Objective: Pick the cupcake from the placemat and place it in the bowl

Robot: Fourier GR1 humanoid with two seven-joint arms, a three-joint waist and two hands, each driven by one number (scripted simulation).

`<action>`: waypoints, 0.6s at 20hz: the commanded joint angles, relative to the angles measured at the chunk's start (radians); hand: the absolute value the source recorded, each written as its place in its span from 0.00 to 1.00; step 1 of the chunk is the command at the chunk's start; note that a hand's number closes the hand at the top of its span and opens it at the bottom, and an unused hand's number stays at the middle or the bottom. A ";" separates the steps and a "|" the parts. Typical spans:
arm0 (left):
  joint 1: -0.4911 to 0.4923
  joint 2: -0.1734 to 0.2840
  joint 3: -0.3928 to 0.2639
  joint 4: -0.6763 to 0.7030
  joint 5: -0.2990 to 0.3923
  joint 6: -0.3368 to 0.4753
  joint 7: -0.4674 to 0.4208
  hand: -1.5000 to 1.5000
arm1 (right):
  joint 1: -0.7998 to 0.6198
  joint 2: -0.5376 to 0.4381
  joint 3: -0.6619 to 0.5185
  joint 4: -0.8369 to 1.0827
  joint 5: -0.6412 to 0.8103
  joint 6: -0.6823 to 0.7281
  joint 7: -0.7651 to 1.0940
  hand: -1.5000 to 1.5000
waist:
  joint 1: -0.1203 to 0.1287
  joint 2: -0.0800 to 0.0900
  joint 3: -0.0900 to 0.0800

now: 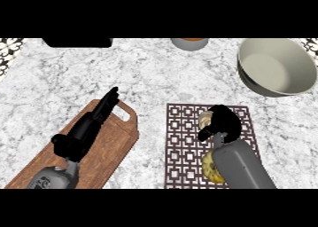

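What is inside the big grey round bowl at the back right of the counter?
The grey round bowl shows only its bare pale inner wall and bottom; nothing lies in it. Its near wall hides part of the inside.

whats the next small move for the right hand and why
Probably close round the cupcake and lift it straight up. The right hand is curled over it on the placemat, and the bowl sits apart, further back and right, with nothing in it.
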 commanded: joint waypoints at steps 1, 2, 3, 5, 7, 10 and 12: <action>-0.012 -0.053 0.009 0.089 -0.035 -0.010 -0.064 0.50 | -0.022 -0.005 -0.017 0.012 0.055 -0.004 0.041 1.00 | -0.002 0.001 0.000; -0.018 0.029 0.071 0.036 0.020 -0.069 0.003 0.50 | 0.022 -0.013 -0.001 0.025 0.088 -0.067 -0.009 1.00 | -0.001 0.001 0.001; -0.028 -0.035 0.040 0.096 -0.026 -0.043 -0.057 0.50 | -0.055 0.001 -0.054 0.083 0.073 -0.045 0.003 1.00 | 0.000 0.002 0.000; 0.021 -0.023 0.035 -0.024 -0.026 -0.044 0.014 0.50 | 0.014 -0.008 -0.033 -0.015 0.100 -0.017 0.033 1.00 | -0.001 0.000 0.001; 0.000 -0.042 0.040 -0.031 -0.037 -0.038 0.041 0.50 | -0.006 0.014 0.026 0.033 0.103 -0.090 0.053 1.00 | 0.002 0.000 0.001; 0.036 -0.037 0.044 -0.055 -0.047 -0.054 0.020 0.50 | -0.149 0.015 -0.015 0.198 0.101 -0.090 -0.015 1.00 | 0.010 0.002 0.001; -0.012 -0.031 0.068 0.034 -0.026 -0.082 -0.008 0.50 | -0.273 -0.003 -0.085 0.255 0.076 0.009 -0.134 1.00 | 0.017 0.007 0.001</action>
